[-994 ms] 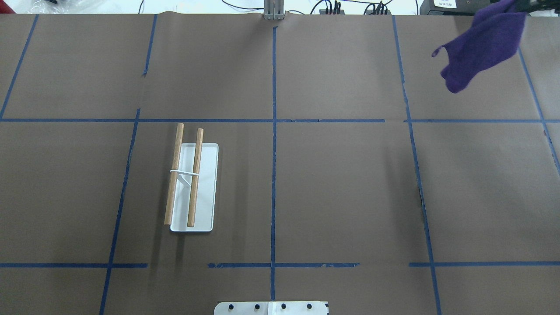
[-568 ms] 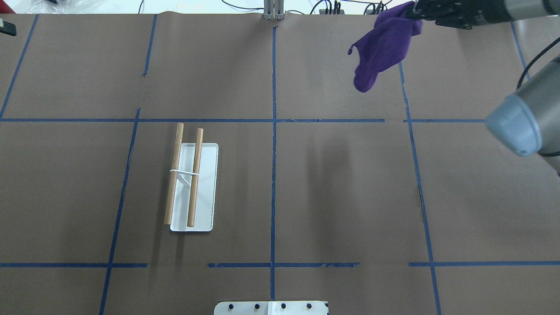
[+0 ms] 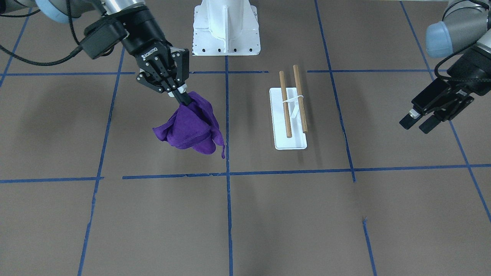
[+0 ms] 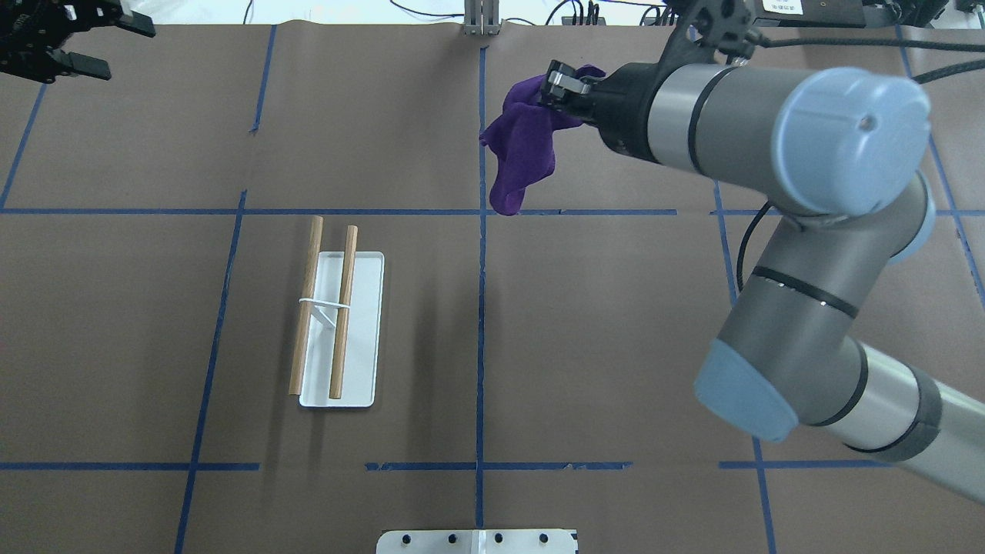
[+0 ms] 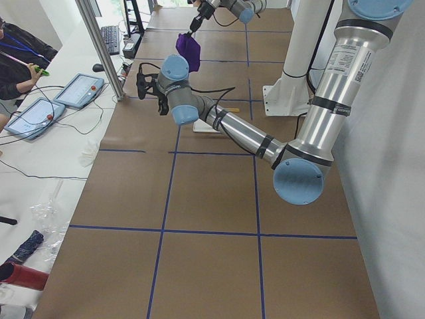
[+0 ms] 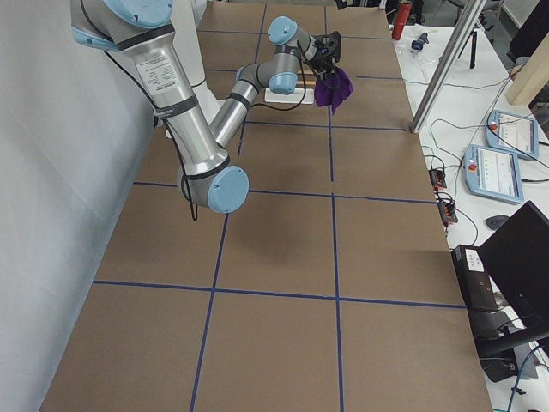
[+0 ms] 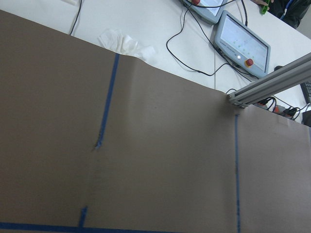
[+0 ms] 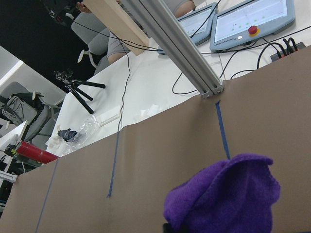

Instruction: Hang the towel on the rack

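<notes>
Since a moment ago the right arm has swung in from the table's far right corner, carrying its load almost to the centre tape line, and the left gripper has come into the overhead view's far left corner.

The right gripper, a black two-finger pincer, is clamped on one bunched corner of the purple cloth towel. The towel hangs in loose folds below the fingers, clear of the brown paper-covered table. Seen from overhead, the towel dangles just on the robot's right of the centre blue tape line, in the far row of the grid. The right wrist camera catches only a rounded purple fold at its lower edge.

The small rack with a flat white base and two parallel wooden dowel rods stands bare in the middle row on the robot's left side, well apart from the towel.

The left gripper hovers beyond the rack's far side, fingers apart and holding nothing.
</notes>
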`<state>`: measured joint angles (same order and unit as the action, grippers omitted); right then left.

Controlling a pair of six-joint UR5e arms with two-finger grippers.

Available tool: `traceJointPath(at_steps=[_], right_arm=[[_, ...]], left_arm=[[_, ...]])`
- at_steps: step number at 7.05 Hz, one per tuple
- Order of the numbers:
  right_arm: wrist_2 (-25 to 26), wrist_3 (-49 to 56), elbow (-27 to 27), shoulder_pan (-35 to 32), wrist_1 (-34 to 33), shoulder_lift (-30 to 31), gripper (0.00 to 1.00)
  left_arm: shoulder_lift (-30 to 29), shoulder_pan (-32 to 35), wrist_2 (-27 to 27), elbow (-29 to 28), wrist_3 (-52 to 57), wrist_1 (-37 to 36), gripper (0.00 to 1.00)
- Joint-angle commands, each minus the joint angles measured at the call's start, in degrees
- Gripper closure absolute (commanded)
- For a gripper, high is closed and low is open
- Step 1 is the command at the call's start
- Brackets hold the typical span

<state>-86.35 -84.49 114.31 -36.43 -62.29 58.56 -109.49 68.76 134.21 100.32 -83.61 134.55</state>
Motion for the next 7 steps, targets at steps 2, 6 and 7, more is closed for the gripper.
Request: traceJointPath(at_steps=[2,6,7], right_arm=[[8.3,-2.4,-0.8,5.5,-0.2,-2.7,1.00],[9.4,-2.4,-1.6,6.6,-0.3,-3.5,1.00],[9.3,-1.9,-1.6,6.9,-0.3,-3.6,1.00]], left_arm=[[-6.9,-9.3,-5.9,0.5,-22.8,5.0,0.00],[-14.6,-16.8,-13.1,0.0,-34.3,4.5,0.00],[-15.4,-17.4,-13.0,-0.7,-33.8,4.6,0.00]])
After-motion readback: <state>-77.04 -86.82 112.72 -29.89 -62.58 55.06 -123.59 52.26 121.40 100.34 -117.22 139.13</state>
